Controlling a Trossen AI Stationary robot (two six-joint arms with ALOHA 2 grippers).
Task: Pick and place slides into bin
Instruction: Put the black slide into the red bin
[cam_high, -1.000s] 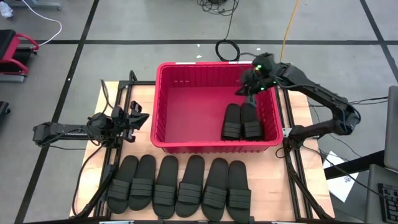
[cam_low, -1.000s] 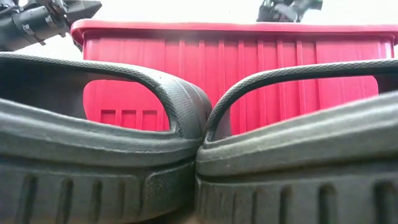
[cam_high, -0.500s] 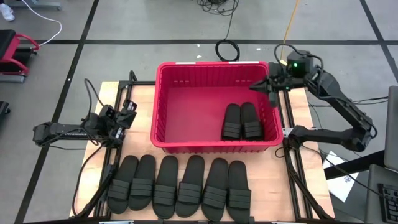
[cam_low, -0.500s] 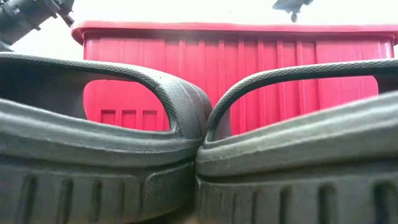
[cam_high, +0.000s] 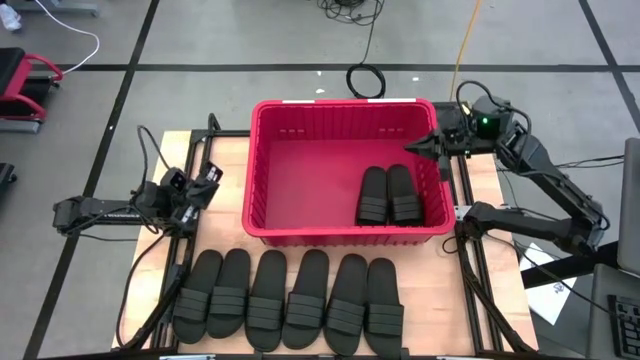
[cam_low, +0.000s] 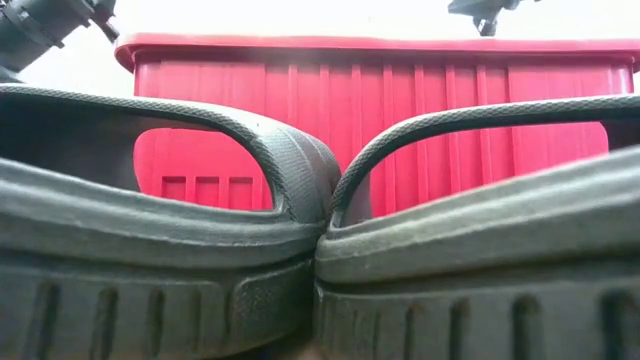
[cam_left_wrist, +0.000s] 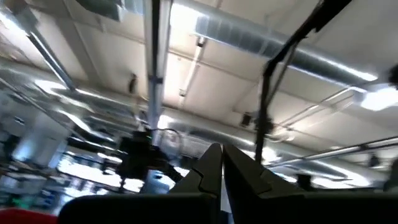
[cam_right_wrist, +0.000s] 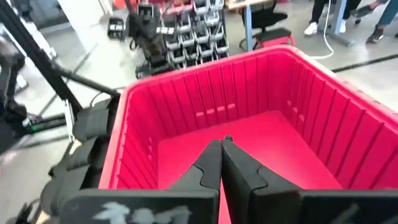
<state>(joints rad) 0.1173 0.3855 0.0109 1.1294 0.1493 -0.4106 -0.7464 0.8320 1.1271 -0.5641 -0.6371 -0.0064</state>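
Red plastic with ribbed walls, the bin (cam_high: 345, 172) sits at the middle of the table (cam_high: 232, 158), and two black slides (cam_high: 389, 194) lie side by side on its floor against the right wall. Six more slides (cam_high: 288, 291) lie in a row on the table just in front of the bin, touching one another, which makes eight in all. The right gripper (cam_high: 410, 146) hangs over the bin's right rim near the far corner, its arm folded back from the table's right edge and its tip pointing inward across the bin; its fingers (cam_right_wrist: 210, 163) are pressed together and carry nothing. The left gripper (cam_high: 212, 178) waits at the table's left edge, beside the bin's left wall and apart from it, tilted up toward the ceiling, its fingers (cam_left_wrist: 211, 165) closed to a thin slit and empty.
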